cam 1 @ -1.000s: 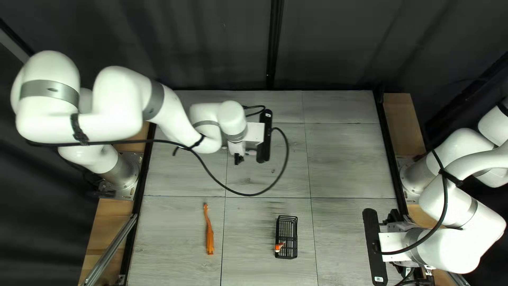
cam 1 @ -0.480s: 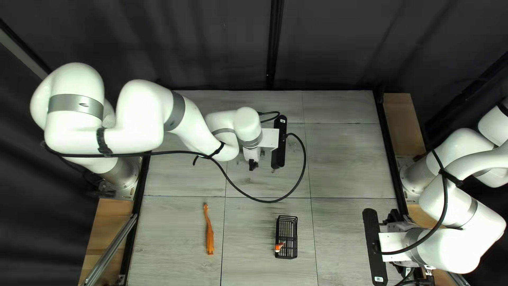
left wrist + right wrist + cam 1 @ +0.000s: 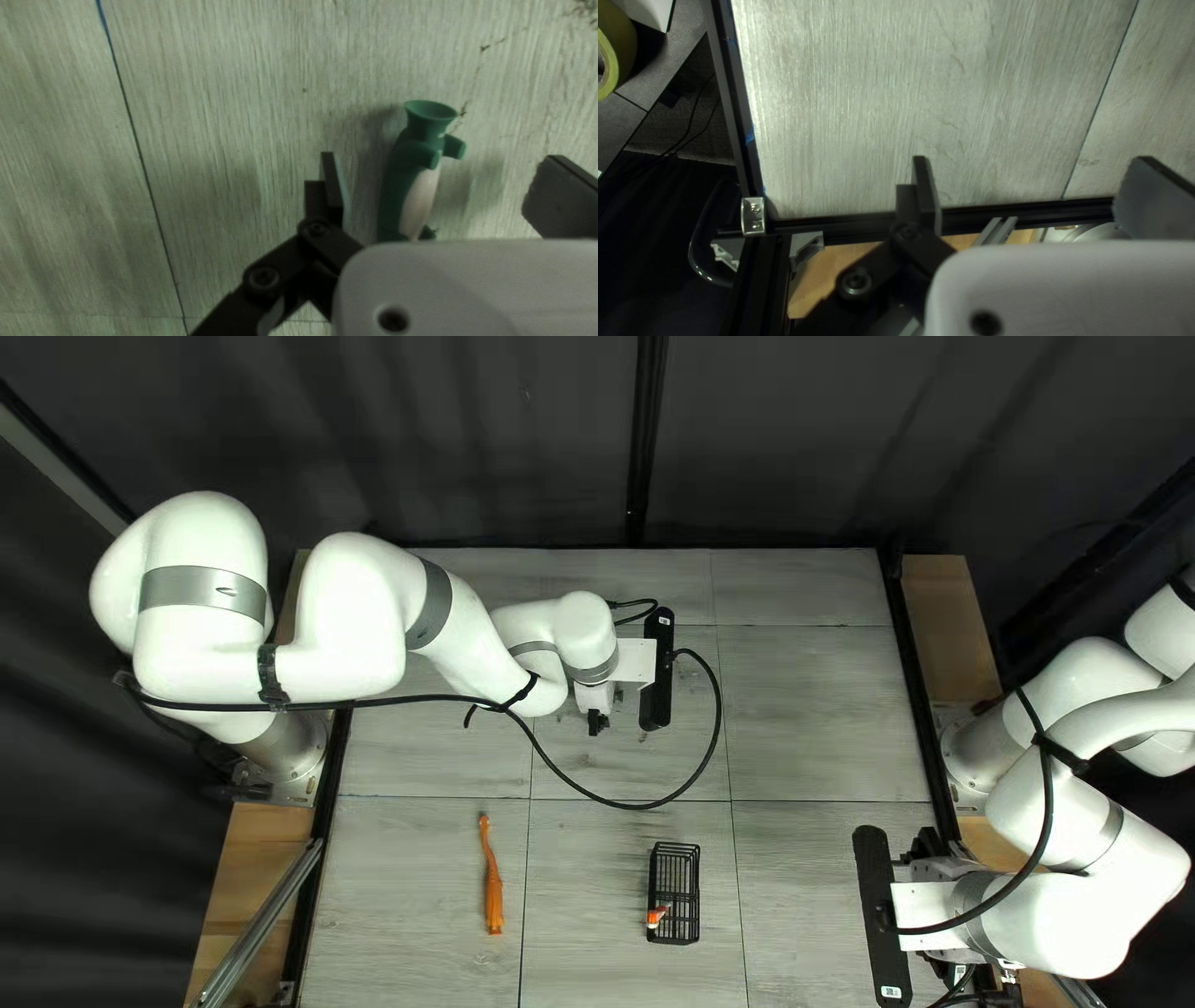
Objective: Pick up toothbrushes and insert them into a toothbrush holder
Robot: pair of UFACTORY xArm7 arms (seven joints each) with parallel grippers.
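- The left arm point(image 3: 355, 610) and its left pincer point(image 3: 598, 723) are sitting farther toward 3 o'clock than in the first frame, counting 12 o'clock as the far edge of the worktop point(image 3: 822, 709); the right arm point(image 3: 1046, 921), basket and orange toothbrush are keeping their places.
- In its wrist view the left pincer point(image 3: 442, 180) is standing wide, gripping nothing.
- A green figure-shaped piece point(image 3: 412, 180), perhaps a toothbrush, is showing between those fingers, touching neither, its flared end pointing to 12 o'clock, straight ahead of them.
- The orange toothbrush point(image 3: 493, 884) is lying lengthwise from 12 to 6 o'clock, at 9 o'clock from the black basket point(image 3: 674, 865), well apart from it.
- The basket is holding a small orange-and-white piece point(image 3: 656, 916) at its 7 o'clock corner; from there, the left pincer is hovering at 11 o'clock.
- The right pincer point(image 3: 925, 844) is waiting near the right edge, its fingers parted and empty; taking 12 o'clock as ahead of them, a metal corner bracket point(image 3: 753, 216) is showing at 9 and a yellow roll point(image 3: 620, 46) at 10, beyond the worktop.
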